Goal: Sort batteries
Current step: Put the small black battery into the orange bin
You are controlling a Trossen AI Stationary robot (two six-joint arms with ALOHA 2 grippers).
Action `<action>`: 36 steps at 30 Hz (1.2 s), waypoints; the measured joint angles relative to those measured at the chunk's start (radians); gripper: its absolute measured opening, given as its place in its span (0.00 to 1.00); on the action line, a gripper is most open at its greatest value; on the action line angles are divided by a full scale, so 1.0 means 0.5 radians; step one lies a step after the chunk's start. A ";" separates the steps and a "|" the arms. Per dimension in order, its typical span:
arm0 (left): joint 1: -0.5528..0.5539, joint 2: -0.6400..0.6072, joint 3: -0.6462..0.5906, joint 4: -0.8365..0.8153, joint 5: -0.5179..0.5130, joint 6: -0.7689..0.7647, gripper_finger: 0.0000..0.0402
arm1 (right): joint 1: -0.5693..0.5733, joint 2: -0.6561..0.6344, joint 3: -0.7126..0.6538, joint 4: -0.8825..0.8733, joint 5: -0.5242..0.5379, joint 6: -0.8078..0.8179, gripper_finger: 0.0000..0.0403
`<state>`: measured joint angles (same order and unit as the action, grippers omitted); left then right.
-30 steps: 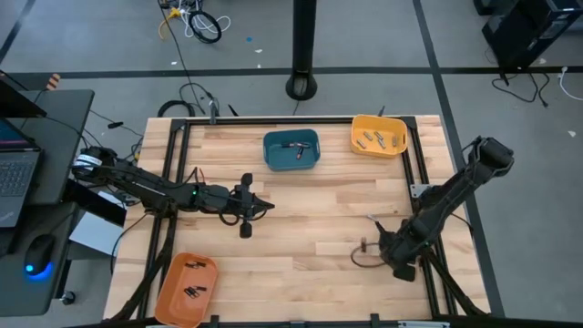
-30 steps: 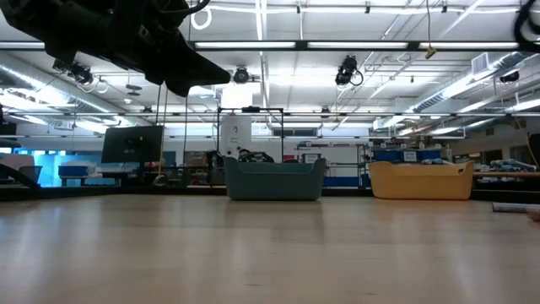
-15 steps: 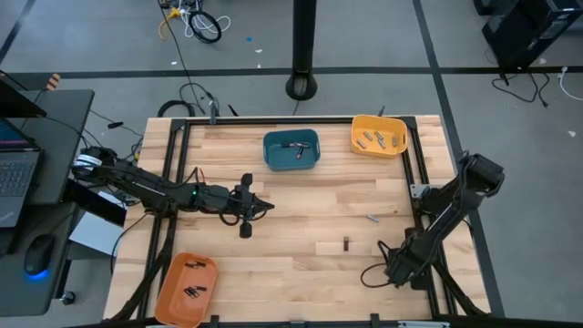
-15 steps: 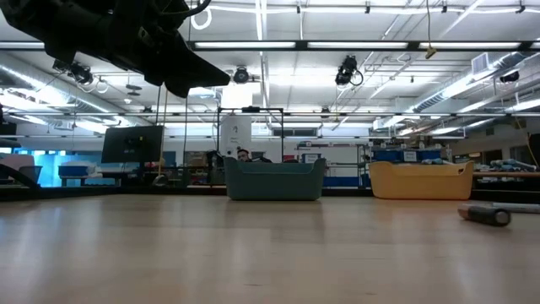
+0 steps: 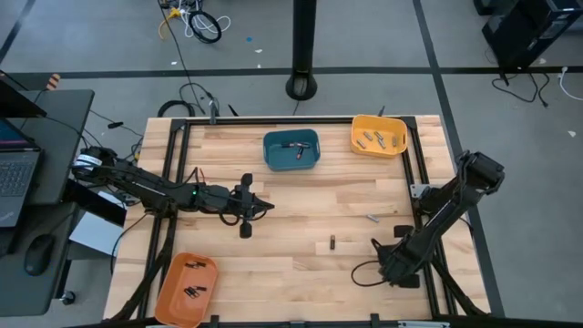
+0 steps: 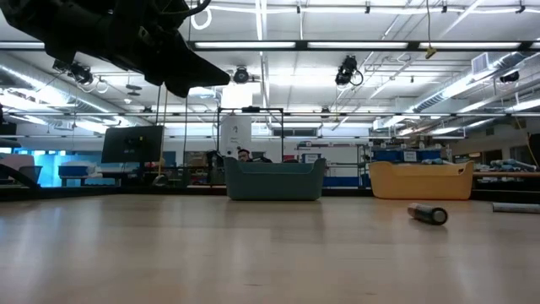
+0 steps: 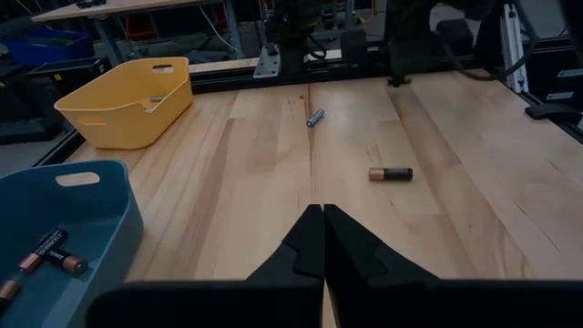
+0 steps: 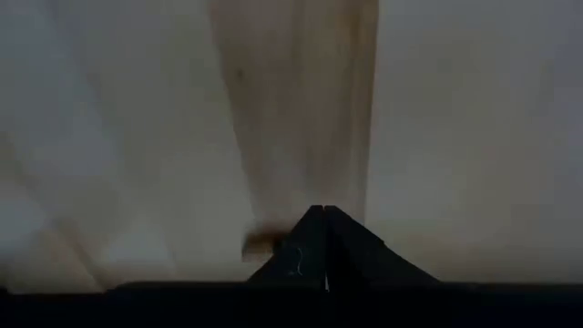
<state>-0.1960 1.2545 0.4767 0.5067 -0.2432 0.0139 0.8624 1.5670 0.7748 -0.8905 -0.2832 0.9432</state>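
The wooden table [image 5: 273, 219] holds three bins. Nearest, the orange bin [image 5: 187, 288] has batteries inside. The right gripper [image 5: 387, 264] is closed, low over the table. One battery [image 5: 332, 242] lies loose mid-table, another [image 5: 373, 218] beyond it. The left gripper [image 5: 260, 206] is closed too. Farthest stand the blue bin [image 5: 291, 150] and yellow bin [image 5: 378, 136].

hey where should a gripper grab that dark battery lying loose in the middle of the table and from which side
Grip the dark battery across the middle of its round body, coming straight down from above. It lies flat on the table, alone, with open wood on both long sides, so fingers can straddle it crosswise to its length.
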 joint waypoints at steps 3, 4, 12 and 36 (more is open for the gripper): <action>0.000 0.000 0.000 0.010 0.000 0.000 0.01 | -0.039 -0.047 0.064 -0.028 0.066 -0.001 0.02; 0.000 0.000 0.000 0.011 -0.001 0.000 0.01 | -0.052 -0.058 0.087 -0.036 0.086 0.002 0.02; 0.000 0.000 0.000 0.007 -0.001 0.000 0.01 | -0.175 -0.093 0.145 0.005 -0.090 0.887 0.08; 0.000 0.001 0.000 -0.006 0.000 0.000 0.01 | -0.211 0.007 0.058 0.403 0.406 1.864 0.38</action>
<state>-0.1960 1.2547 0.4767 0.5037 -0.2433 0.0139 0.7567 1.5707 0.8040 -0.6891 -0.0803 1.8751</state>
